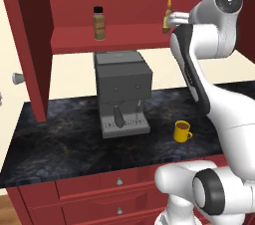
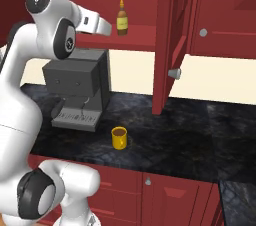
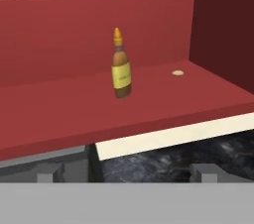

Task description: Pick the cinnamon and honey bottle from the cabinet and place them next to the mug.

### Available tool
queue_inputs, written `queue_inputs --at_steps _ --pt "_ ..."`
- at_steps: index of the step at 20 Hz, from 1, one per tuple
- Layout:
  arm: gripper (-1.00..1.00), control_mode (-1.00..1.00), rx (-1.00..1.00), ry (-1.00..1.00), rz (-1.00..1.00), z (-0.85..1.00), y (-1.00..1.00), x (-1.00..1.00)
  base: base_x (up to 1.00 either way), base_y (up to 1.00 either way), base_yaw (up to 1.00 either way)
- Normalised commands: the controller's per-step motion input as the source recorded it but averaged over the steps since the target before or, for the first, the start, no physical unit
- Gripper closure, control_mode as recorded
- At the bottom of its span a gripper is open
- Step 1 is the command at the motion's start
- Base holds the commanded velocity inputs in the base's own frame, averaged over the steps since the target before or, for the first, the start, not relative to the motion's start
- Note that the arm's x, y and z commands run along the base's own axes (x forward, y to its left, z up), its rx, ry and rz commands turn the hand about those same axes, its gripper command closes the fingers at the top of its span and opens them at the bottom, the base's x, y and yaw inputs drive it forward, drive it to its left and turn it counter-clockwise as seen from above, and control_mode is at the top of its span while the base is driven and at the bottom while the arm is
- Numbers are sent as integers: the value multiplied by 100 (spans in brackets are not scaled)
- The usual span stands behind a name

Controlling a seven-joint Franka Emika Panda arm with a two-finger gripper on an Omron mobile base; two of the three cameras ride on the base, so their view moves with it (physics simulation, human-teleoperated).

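You see the slim amber honey bottle (image 3: 120,65) with its pointed orange tip upright on the smooth red cabinet (image 1: 74,0) shelf; your jaws stand released, apart from it. The black-capped cinnamon (image 1: 99,23) jar stands further left.

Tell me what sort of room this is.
A kitchen, rendered: a grey coffee machine and a yellow mug stand on a dark stone counter, below an open red wall cabinet.
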Motion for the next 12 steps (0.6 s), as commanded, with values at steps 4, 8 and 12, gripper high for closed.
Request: queue_inputs --at_steps 4,8,12 --pt "-100 -100 0 14 0 -30 -1 3 0 0 0" --pt "-100 -100 0 -2 0 -22 0 14 0 0 0" --pt "-100 -100 0 -10 0 -5 0 23 0 0 0"
